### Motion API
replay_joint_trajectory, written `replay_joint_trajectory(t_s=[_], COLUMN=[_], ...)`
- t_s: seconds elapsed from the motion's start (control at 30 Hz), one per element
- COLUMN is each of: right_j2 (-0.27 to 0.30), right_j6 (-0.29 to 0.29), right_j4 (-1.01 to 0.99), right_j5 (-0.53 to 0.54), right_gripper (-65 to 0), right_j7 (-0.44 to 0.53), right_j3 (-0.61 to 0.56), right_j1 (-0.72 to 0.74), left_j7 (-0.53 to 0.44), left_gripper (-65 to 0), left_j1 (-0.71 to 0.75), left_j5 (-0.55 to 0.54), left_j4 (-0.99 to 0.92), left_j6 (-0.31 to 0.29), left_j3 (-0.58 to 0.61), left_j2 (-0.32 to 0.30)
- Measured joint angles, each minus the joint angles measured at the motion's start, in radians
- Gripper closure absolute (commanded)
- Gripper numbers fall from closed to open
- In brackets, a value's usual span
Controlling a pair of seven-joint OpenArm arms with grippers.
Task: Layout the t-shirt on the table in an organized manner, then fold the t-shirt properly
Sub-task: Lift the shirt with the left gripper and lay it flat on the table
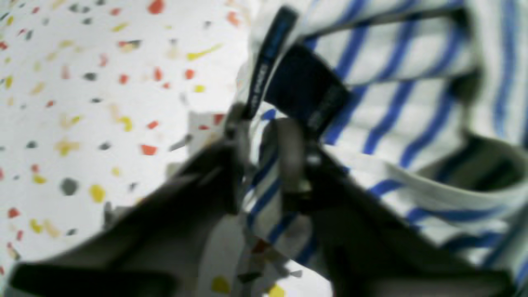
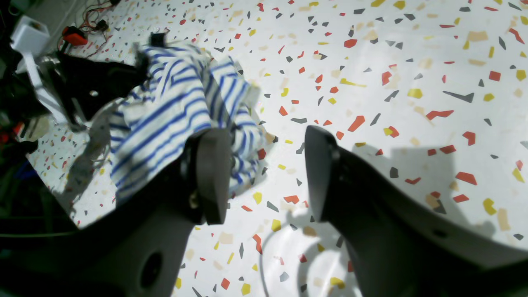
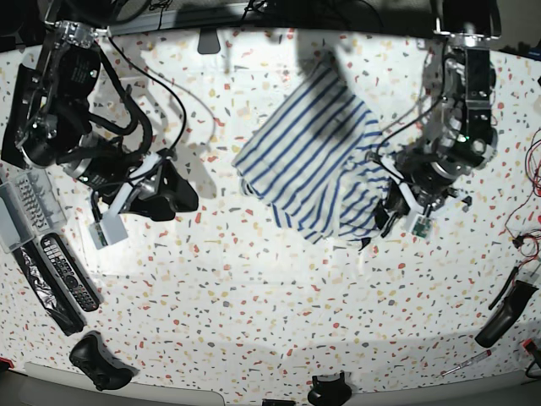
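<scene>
Near the table's [image 3: 254,288] far edge, the limp striped t-shirt [image 3: 313,161] is pinched at its neck by the left claw [image 1: 264,136]; the right claw [image 2: 266,173] is spread wide, empty.

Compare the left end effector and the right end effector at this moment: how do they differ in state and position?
The left end effector is shut on the t-shirt, pinching striped cloth near the black label; the right end effector is open and holds nothing. In the base view the left one is at the shirt's edge, while the right one is apart from the shirt, above bare table. Both have dark fingers.
</scene>
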Motion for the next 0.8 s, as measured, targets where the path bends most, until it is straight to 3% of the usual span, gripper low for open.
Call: replay_joint_trajectory(t_s=[0.1,0.33,0.4,0.5,0.53,0.67,0.8], right_j2=[0.0,0.0,-0.005,-0.031,-0.04,-0.069,-0.087], right_j6=[0.0,0.0,0.0,0.0,0.0,0.0,0.0], right_j4=[0.0,0.0,-0.001,-0.021,-0.033,-0.097,-0.226], right_j5=[0.001,0.027,-0.002,-0.129,-0.17,-0.301,-0.383], right_gripper=[-28.3,-28.2,-22.7,-2.4,0.0,0.0,0.0], right_j7=[0.0,0.037,0.076,0.14,0.165,0.266,0.275], right_j3=[0.0,-0.029,-0.076,-0.175,-0.207,-0.318,-0.406], right_j1=[0.0,0.001,0.005,0.016,0.022,0.066,0.122], left_j7=[0.055,0.105,0.109,0.119,0.114,0.108,0.013], left_gripper=[-27.6,-27.2,-19.9,-2.3,0.0,0.0,0.0], left_j1=[0.0,0.024,0.061,0.114,0.129,0.22,0.319], left_j5=[-0.064,-0.181,-0.257,-0.352,-0.373,-0.374,-0.374], left_j4=[0.074,0.188,0.188,0.188,0.188,0.188,0.18], left_j6=[-0.003,-0.005,-0.004,-0.005,-0.005,-0.005,-0.004], left_j3=[0.001,-0.017,-0.054,-0.132,-0.158,-0.214,-0.21], left_j2=[-0.021,-0.076,-0.08,-0.078,-0.079,-0.08,-0.061])
